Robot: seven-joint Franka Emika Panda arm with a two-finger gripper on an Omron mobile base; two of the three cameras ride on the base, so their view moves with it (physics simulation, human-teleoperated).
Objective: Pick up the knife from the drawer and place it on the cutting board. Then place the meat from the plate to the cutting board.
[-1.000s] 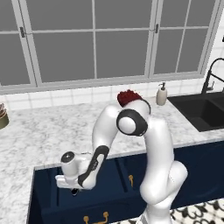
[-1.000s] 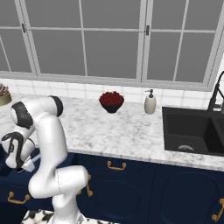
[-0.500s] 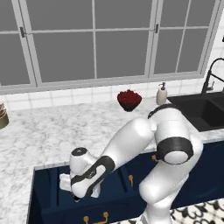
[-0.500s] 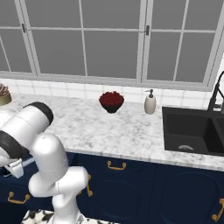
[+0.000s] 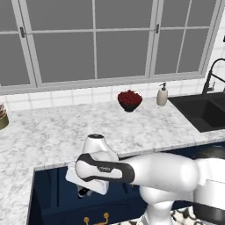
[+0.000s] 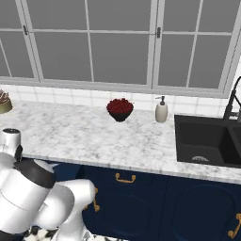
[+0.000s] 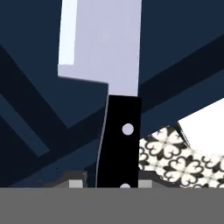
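My gripper [image 7: 116, 183] is shut on the knife's black handle [image 7: 119, 140], and the silver blade [image 7: 103, 43] points away from the hand. In the left base view the hand [image 5: 90, 178] is above the open navy drawer [image 5: 48, 193], with the gripper [image 5: 83, 192] lifted off its bottom. At the counter's far left edge stands a tan pot [image 6: 4, 107] with brownish things in it, half cut off by the frame; the pot [image 5: 2, 119] also shows from the left. The cutting board is out of view.
A dark bowl of red fruit [image 5: 129, 100] and a soap dispenser [image 5: 162, 94] stand at the back of the marble counter [image 5: 66, 132]. The black sink [image 6: 207, 141] with its faucet lies to the right. The drawer's brass handle [image 5: 96, 217] faces me.
The arm's elbow and upper links have swung down and to the right over the drawer. The hand has risen from the drawer, shifting slightly right, still gripping the knife.
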